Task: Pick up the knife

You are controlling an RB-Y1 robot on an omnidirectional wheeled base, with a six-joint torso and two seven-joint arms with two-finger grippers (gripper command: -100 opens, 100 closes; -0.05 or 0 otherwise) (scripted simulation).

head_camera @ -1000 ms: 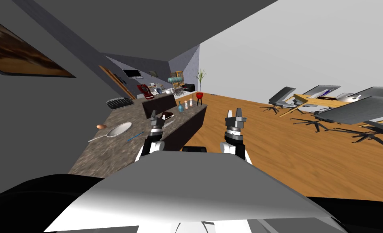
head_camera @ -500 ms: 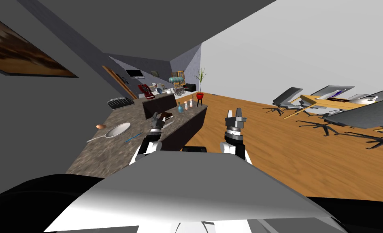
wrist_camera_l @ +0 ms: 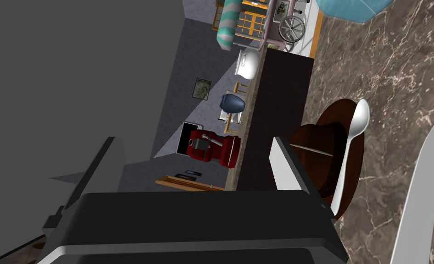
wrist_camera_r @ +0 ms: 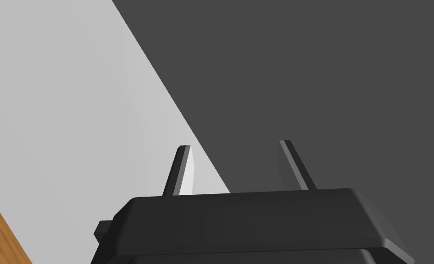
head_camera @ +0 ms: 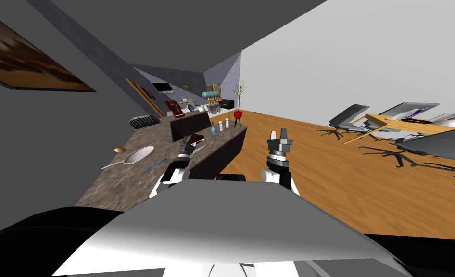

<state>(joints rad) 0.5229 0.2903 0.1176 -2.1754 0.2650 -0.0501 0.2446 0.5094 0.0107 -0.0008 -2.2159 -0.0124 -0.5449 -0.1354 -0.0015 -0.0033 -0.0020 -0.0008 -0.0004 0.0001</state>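
The knife (wrist_camera_l: 418,201) shows as a long pale grey blade lying flat on the marbled countertop (wrist_camera_l: 395,68), off to one side of my left gripper (wrist_camera_l: 195,156) and outside its fingers. In the head view the knife (head_camera: 200,148) is a thin pale sliver just right of the left gripper (head_camera: 187,143), which hovers open over the counter with nothing between its fingers. Between that gripper and the blade sits a brown plate (wrist_camera_l: 344,151) with a white spoon (wrist_camera_l: 353,137) on it. My right gripper (head_camera: 279,139) is raised over the wooden floor, open and empty.
On the counter (head_camera: 125,182) lie a pan (head_camera: 140,155), an egg (head_camera: 120,150), a blue-handled utensil (head_camera: 156,164), small bottles (head_camera: 220,126) and a wire rack (head_camera: 142,121). A dark raised panel (head_camera: 189,126) stands behind the plate. Tables and office chairs (head_camera: 399,130) stand far right.
My head view has swung a little, so the chairs and tables slide right. The left gripper has dipped slightly toward the plate. The right arm holds still.
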